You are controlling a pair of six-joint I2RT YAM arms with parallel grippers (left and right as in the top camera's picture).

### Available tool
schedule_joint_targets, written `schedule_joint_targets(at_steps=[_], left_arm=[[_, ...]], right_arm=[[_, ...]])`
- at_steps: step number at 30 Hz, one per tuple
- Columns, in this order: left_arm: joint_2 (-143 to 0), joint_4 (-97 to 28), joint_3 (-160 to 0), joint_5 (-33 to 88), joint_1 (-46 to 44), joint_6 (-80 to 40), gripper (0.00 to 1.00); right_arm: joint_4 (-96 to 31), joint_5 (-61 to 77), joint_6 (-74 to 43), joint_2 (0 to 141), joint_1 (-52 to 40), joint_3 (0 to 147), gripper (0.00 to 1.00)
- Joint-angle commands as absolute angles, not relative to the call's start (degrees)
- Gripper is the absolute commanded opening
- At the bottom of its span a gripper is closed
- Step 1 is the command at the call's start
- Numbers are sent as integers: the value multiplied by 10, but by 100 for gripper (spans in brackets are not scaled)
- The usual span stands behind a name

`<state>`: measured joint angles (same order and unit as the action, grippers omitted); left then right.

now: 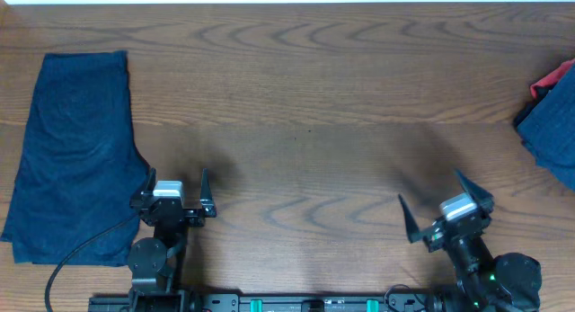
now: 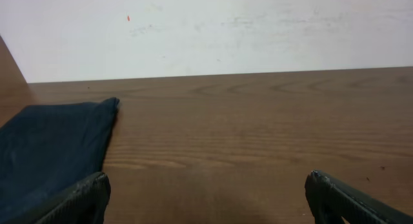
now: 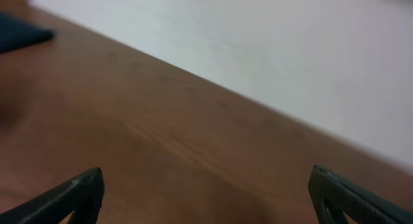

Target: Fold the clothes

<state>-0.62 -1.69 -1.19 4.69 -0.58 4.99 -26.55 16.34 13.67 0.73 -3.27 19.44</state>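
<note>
One of the clothes, a dark navy garment (image 1: 76,159), lies flat along the table's left side; in the left wrist view it (image 2: 51,146) fills the left foreground. More navy clothes (image 1: 552,123) are piled at the right edge. My left gripper (image 1: 177,179) hovers just right of the flat garment, open and holding nothing (image 2: 205,179). My right gripper (image 1: 429,188) stands open over bare wood near the front right, also holding nothing (image 3: 206,172). A corner of dark cloth (image 3: 19,30) shows far off in the right wrist view.
A red item (image 1: 544,83) peeks out beside the pile at the right edge. The wooden table (image 1: 305,105) runs back to a white wall (image 2: 226,30). Both arm bases sit at the front edge.
</note>
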Motion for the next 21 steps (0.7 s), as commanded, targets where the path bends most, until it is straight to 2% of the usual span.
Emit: schedule_joint_targets(at_steps=[1,21], left_arm=[[-3,-37,-2,53,-6,60,98],[-3,-37,-2,53,-6,60,98]], right_arm=[[-265,72,-1,3,-37,175,99],[-212,74,3,3,-37,63,99]])
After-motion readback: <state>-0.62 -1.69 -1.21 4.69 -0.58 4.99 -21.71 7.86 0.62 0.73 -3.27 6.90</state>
